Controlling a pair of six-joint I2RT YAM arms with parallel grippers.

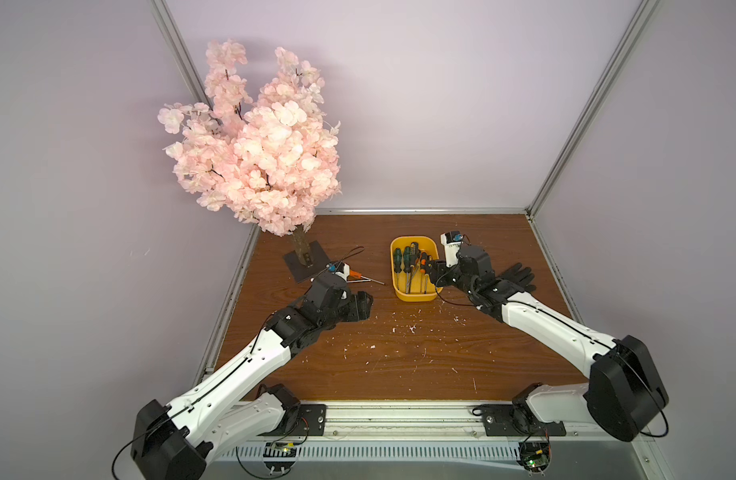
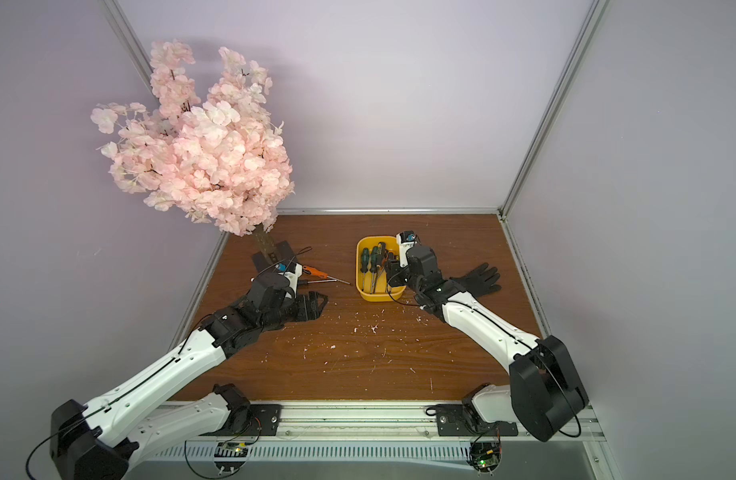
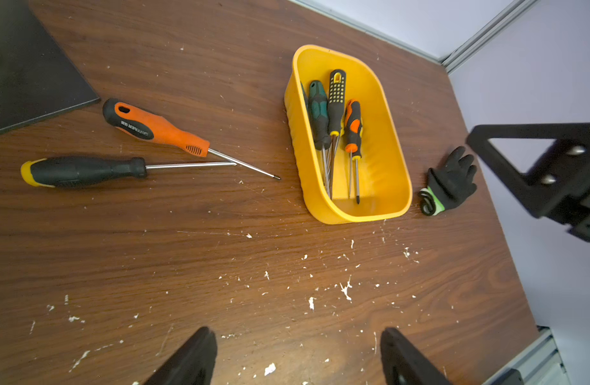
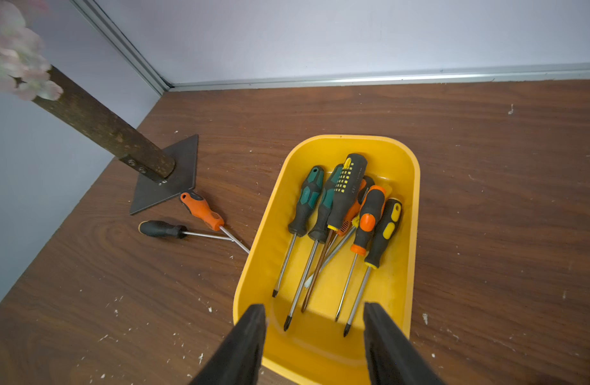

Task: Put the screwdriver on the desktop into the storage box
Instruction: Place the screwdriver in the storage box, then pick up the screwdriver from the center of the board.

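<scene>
Two screwdrivers lie crossed on the brown desktop [image 1: 399, 353]: an orange-and-black one [image 3: 157, 128] [image 4: 203, 211] and a black one with a yellow cap [image 3: 83, 171] [image 4: 160, 229]. The yellow storage box [image 1: 416, 296] [image 3: 295, 140] [image 4: 415, 233] stands to their right and holds several screwdrivers. My left gripper [image 3: 297, 360] [image 1: 360, 309] hovers open and empty over bare wood, just in front of the two loose screwdrivers. Over the box's near end, my right gripper [image 4: 315, 333] [image 1: 430, 270] is open with nothing between its fingers.
A pink blossom tree stands on a dark square base [image 1: 306, 264] [image 4: 173, 176] right behind the loose screwdrivers. A black glove [image 1: 518, 276] [image 3: 450, 183] lies right of the box, under the right arm. Purple walls with metal rails close the back and sides.
</scene>
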